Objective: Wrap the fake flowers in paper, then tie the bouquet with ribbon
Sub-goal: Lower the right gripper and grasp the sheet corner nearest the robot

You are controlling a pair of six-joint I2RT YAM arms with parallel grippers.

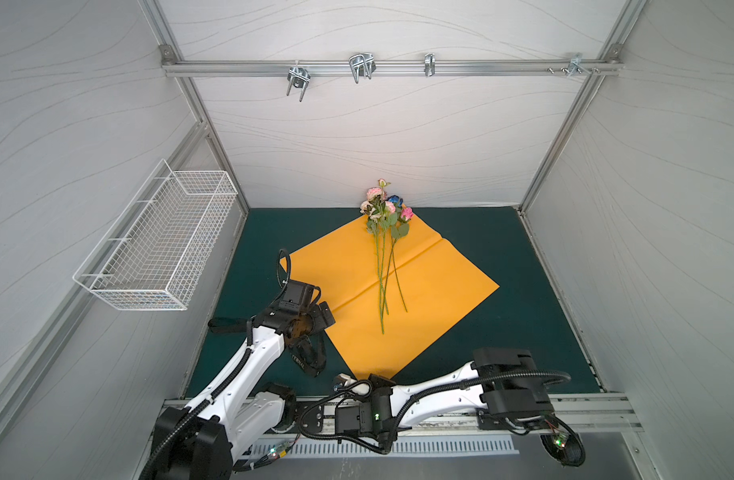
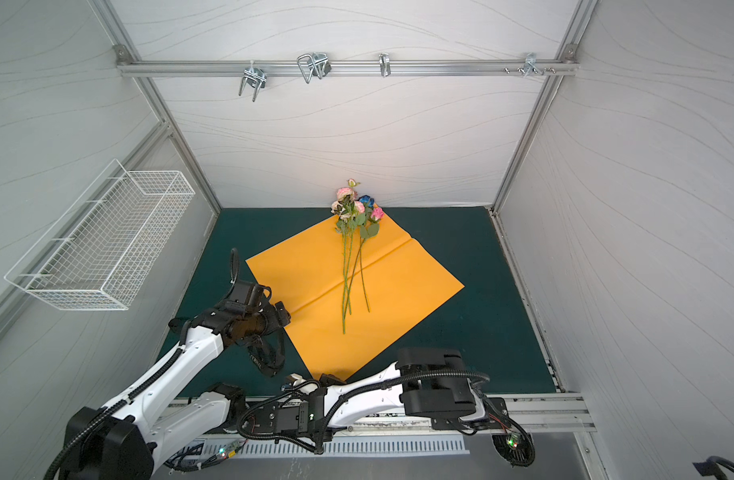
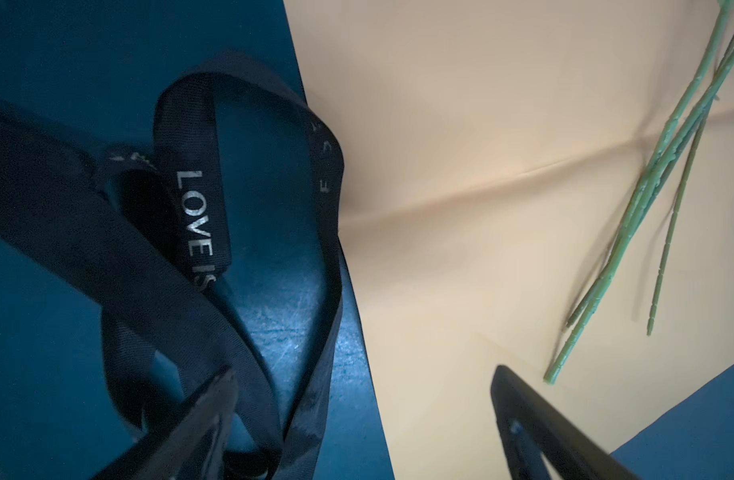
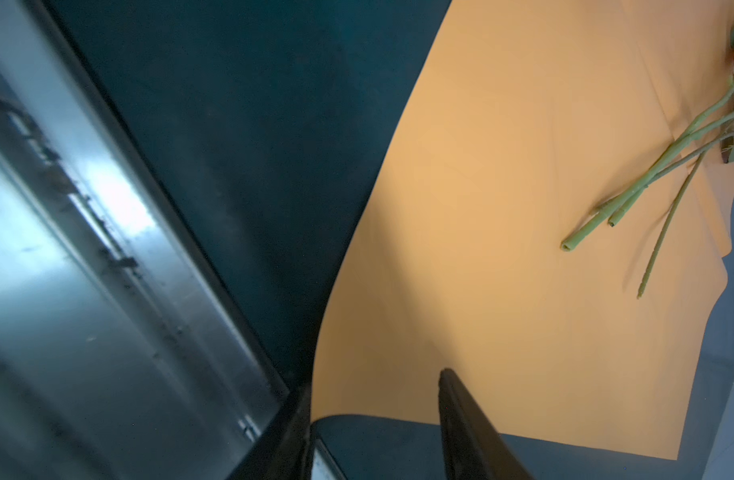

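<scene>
Bouquet (image 1: pixel 384 224) looks light and floppy; I'd grip the thin stems (image 1: pixel 382 286) mid-length. Left hand (image 3: pixel 363 372) gapes wide; right hand (image 4: pixel 373 382) half-open.

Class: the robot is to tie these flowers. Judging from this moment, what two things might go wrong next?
1. The ribbon lies in tangled loops by the open left tool; a grab may catch several strands and knot it.
2. The right tool straddles the near corner of the paper; tugging it could scatter the loose flowers lying on it.
</scene>
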